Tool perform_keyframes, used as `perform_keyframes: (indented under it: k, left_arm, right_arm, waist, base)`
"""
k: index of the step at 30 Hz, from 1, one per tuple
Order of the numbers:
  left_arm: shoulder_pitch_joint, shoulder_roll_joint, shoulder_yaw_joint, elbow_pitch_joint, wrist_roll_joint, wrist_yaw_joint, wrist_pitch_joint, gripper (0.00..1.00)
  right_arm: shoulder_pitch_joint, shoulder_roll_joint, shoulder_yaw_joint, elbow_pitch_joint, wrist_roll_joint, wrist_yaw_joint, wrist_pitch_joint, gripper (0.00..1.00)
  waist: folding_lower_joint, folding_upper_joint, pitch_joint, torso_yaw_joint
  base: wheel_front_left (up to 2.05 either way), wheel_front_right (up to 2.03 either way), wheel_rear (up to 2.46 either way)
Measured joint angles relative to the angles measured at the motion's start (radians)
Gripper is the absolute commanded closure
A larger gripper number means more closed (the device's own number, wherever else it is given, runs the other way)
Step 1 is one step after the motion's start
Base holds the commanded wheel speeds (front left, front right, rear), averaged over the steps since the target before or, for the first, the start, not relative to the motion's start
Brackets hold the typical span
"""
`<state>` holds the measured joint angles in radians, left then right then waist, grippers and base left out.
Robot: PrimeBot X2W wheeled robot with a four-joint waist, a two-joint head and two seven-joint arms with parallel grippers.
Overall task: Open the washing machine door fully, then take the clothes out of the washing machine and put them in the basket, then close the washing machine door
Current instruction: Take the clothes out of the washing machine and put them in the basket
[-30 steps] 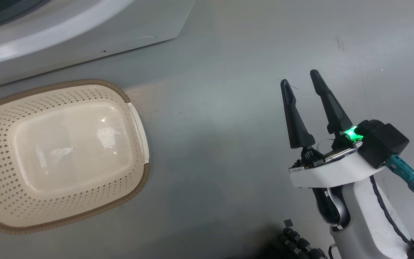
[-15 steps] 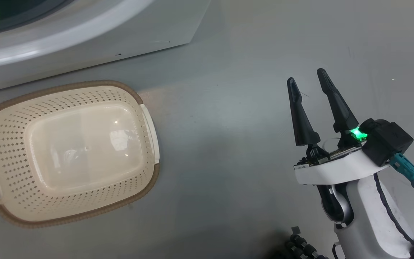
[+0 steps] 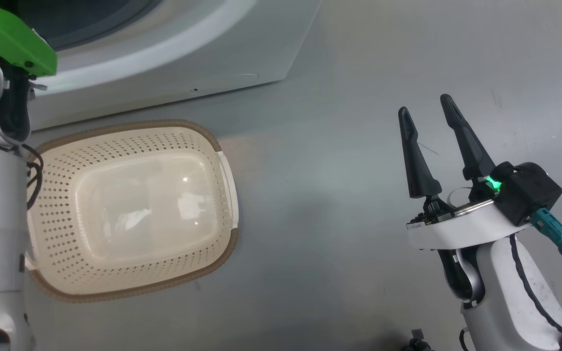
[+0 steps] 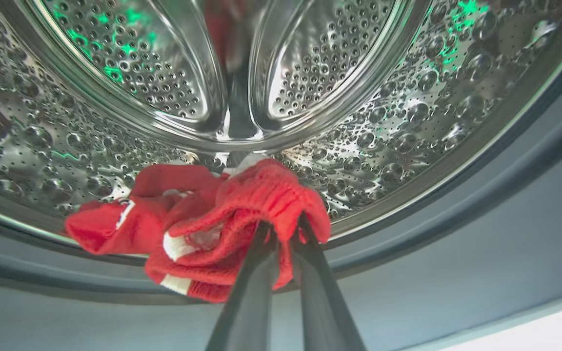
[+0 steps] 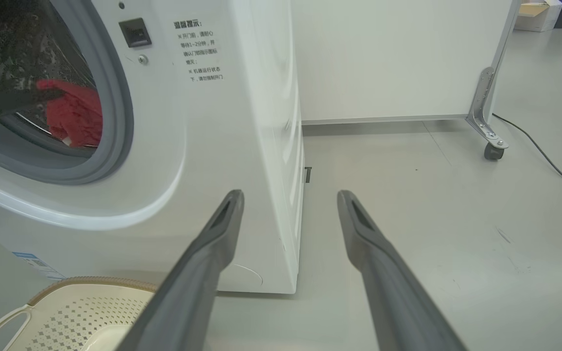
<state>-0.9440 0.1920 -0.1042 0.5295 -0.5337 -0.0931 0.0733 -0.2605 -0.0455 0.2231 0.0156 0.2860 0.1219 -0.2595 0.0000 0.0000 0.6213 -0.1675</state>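
One red bundle of clothes (image 4: 188,219) is pinched in the nearly shut jaws of the left gripper (image 4: 284,225), at the front lip of the steel drum (image 4: 115,73) of the washing machine (image 5: 203,122). The right gripper (image 3: 423,105) is held with its jaws wide above the floor (image 3: 334,195). One cream basket (image 3: 130,127) is set before the machine. A Chinese notice (image 5: 198,51) is printed beside the opening.

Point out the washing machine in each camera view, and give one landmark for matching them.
Head view: washing machine at top left, white front above the basket.
Left wrist view: its steel drum spans the top, red clothes at its mouth.
Right wrist view: the machine's white front and side take the left half.
Shared landmark: the grey door seal ringing the opening.
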Motion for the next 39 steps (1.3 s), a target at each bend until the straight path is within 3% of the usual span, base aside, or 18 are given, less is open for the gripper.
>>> perform_keyframes:
  k: [16,39]
  left_arm:
    - [0.19,-0.051,-0.026,-0.12,0.082,0.0,-0.332,1.0]
    - [0.435,-0.075,-0.02,-0.421,0.194,0.063,-0.333,1.0]
  right_arm:
    - [0.062,0.0,-0.023,0.035,-0.05,0.0,0.0,0.0]
    - [0.198,0.0,-0.026,0.063,-0.051,0.0,0.0,0.0]
  waist:
    - [0.0,0.0,-0.145,0.073]
    - [-0.0001,0.0,-0.382,0.13]
  base:
    - [0.0,0.0,0.0]
    - [0.0,0.0,0.0]
